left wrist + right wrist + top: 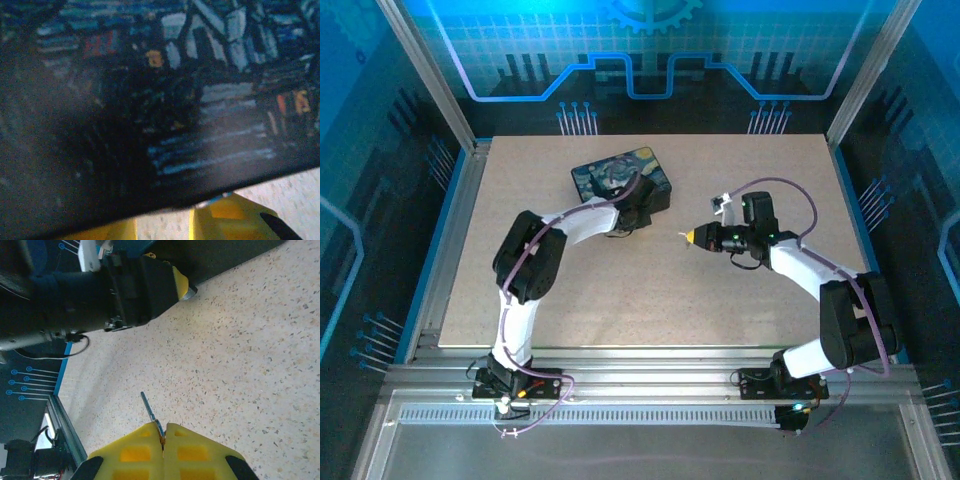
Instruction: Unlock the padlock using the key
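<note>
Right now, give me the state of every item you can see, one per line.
box: closed, flat on the table.
key: pinched, blade sticking out.
right gripper: shut on the key.
left gripper: fingers apart at the box's edge; grip hidden.

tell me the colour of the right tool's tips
Yellow; the right tool shows best in the right wrist view, shut on a thin grey metal key.

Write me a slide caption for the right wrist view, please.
Right gripper pinches the key over the speckled table.
</note>
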Available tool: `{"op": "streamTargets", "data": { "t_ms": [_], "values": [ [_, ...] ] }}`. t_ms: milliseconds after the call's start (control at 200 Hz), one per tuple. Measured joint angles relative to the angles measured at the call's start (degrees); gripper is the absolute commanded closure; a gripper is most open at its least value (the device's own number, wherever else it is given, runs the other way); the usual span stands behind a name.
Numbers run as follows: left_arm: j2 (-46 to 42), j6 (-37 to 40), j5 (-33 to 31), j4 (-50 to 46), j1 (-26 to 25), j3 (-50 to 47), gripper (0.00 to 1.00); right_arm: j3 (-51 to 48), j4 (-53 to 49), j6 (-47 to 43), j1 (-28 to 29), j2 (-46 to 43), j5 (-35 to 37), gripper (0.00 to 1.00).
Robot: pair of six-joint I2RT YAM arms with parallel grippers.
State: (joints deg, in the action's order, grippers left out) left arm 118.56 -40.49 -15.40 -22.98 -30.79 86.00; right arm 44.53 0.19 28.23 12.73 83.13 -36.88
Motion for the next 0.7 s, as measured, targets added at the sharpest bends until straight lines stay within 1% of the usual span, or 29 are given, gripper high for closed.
{"op": "streamTargets", "data": {
  "t_ms": [245,440,525,590,700],
  "values": [
    [-7.8,-2.1,16.1,-5.2,4.4,-2.0,1.00,-3.1,-0.2,0.2,1.0,-2.3,-0.1,1.00],
    [-12.4,-7.2,29.7,-5.9,6.3,-2.9,1.00,-5.2,2.9,1.5,3.3,-4.7,-1.1,1.00],
    [-14.0,-9.5,34.4,-5.3,6.5,-3.3,1.00,-5.3,5.5,2.1,5.0,-4.9,-1.3,1.00],
    [-14.8,-10.5,36.5,-5.4,6.5,-3.3,1.00,-5.3,6.9,2.3,5.6,-4.9,-1.2,1.00],
    [-15.5,-9.7,37.1,-8.1,6.5,-2.2,0.82,-5.3,7.6,2.3,5.5,-4.9,-0.9,1.00]
  ]
}}
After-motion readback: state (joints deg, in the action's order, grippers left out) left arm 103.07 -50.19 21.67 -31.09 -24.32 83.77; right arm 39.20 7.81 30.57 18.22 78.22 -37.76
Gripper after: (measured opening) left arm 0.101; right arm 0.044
